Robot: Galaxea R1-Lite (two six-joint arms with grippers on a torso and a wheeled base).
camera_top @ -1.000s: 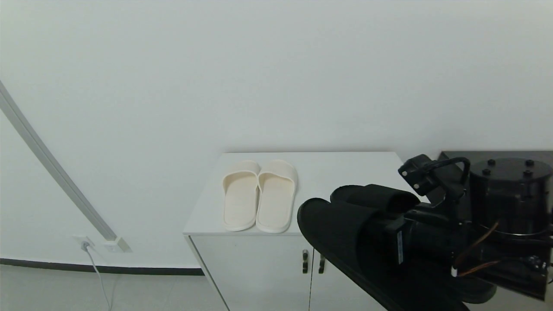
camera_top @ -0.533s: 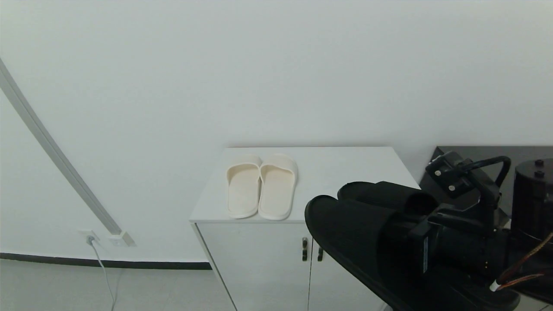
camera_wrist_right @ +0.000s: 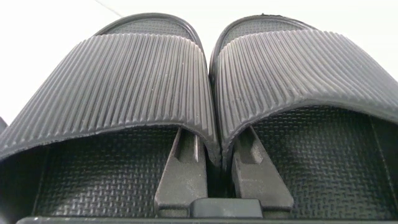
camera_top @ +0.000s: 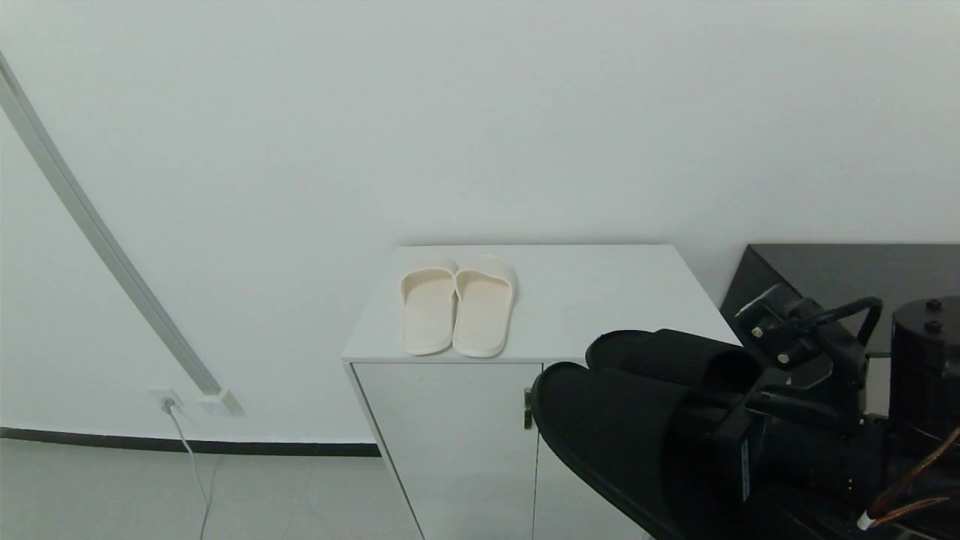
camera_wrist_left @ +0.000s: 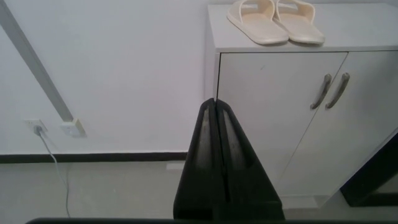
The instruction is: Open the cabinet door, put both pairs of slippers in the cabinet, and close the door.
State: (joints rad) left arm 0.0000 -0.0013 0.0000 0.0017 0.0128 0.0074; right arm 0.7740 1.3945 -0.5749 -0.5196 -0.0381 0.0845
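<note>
Here, black slippers (camera_wrist_right: pixel 149 74), adjoining edges clamped in right pincer (camera_wrist_right: pixel 216 155)

Soft, even light was bright on the white wall (camera_top: pixel 480 112). The cream slippers (camera_top: pixel 457 306) cast only faint shadows on the cabinet (camera_top: pixel 592 292) top. The wall conduit (camera_top: pixel 112 241) bowed toward the head view's edge, showing lens distortion.

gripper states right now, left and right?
Left gripper: shut, holding nothing.
Right gripper: shut on the black slippers.
</note>
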